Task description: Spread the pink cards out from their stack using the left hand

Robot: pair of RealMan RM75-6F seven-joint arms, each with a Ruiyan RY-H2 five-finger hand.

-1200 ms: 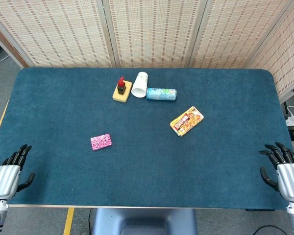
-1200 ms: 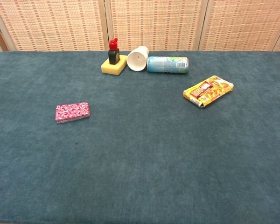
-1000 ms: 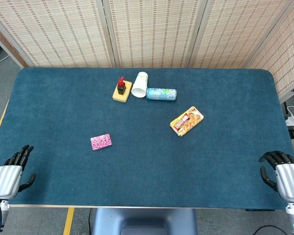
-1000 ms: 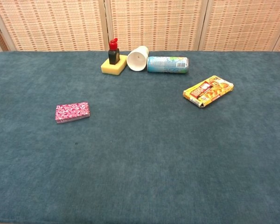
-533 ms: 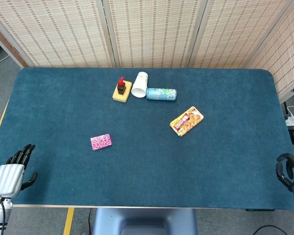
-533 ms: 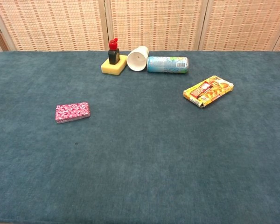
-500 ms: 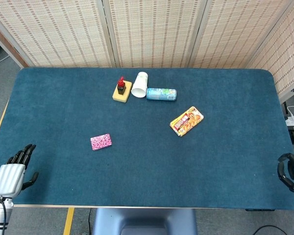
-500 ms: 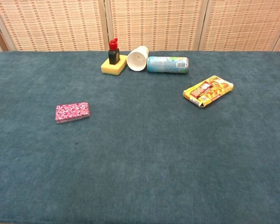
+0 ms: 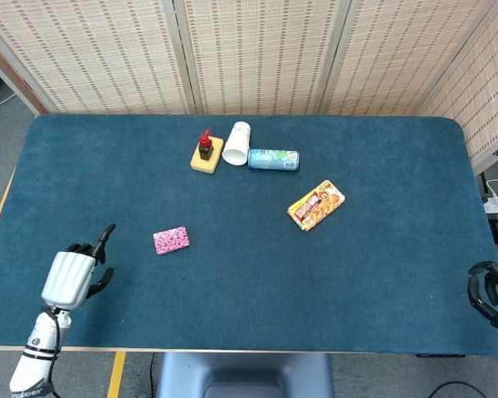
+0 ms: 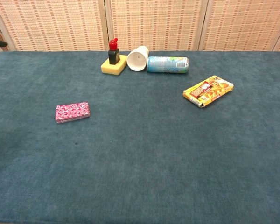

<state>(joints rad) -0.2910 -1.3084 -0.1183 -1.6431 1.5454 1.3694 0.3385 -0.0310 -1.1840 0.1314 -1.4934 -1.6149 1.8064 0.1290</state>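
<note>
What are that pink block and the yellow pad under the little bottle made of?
The pink cards look like a stack of printed paper or coated card: thin layered edges show along the side. The yellow pad looks like a foam sponge, matte with soft rounded corners. The small bottle on it seems to be dark glass or plastic with a red cap.

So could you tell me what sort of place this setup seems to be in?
Probably an indoor lab or test room: a table covered in blue cloth, woven folding screens behind it, and yellow tape on the grey floor.
</note>
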